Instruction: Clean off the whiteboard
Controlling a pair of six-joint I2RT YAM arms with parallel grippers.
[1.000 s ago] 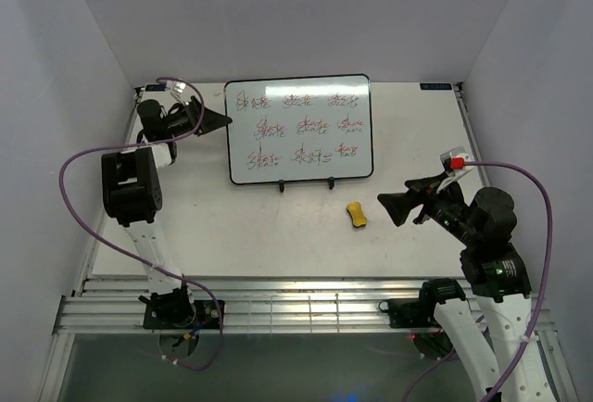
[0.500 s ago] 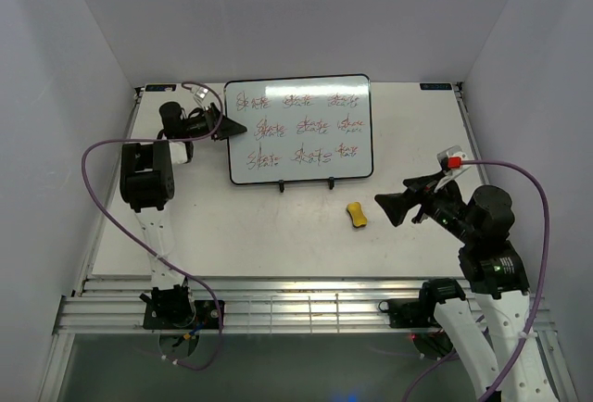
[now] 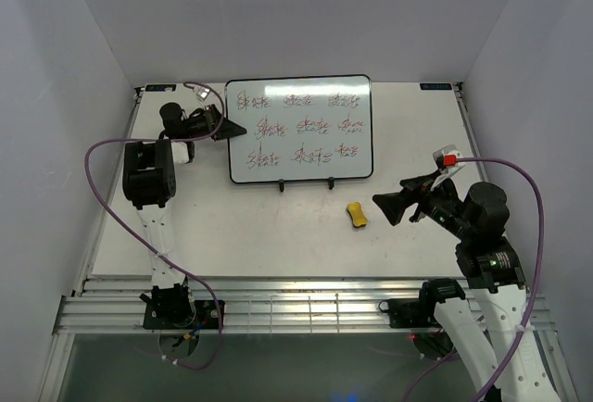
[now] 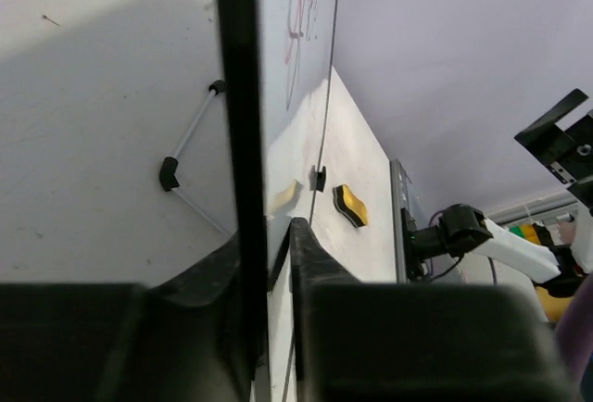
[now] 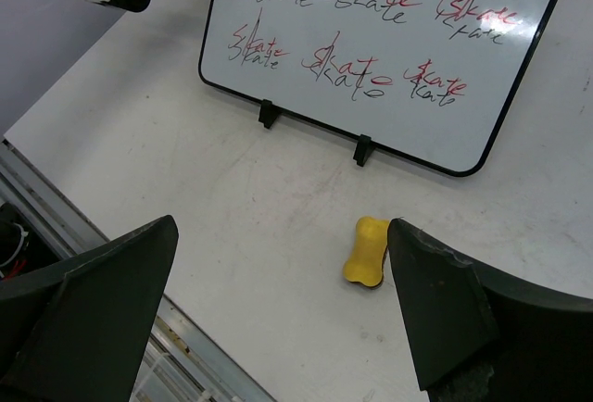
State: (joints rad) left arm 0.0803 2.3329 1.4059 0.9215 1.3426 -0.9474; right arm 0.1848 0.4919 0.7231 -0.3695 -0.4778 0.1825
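The whiteboard [image 4: 295, 87] was observed edge-on, its black rim straddled by the left gripper [image 4: 266, 237]. A yellow eraser [image 4: 350, 206] was recorded near the board's bottom edge.

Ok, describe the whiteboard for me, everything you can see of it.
The whiteboard is a glossy white rectangle with a thin black rim and rounded corners. It is propped on a wire easel stand, and two black clips hold its lower edge. Nine red-and-black scribbles in three rows cover it, none erased. It stands at the far middle of the table. The left gripper straddles its left edge; whether it pinches is unclear.
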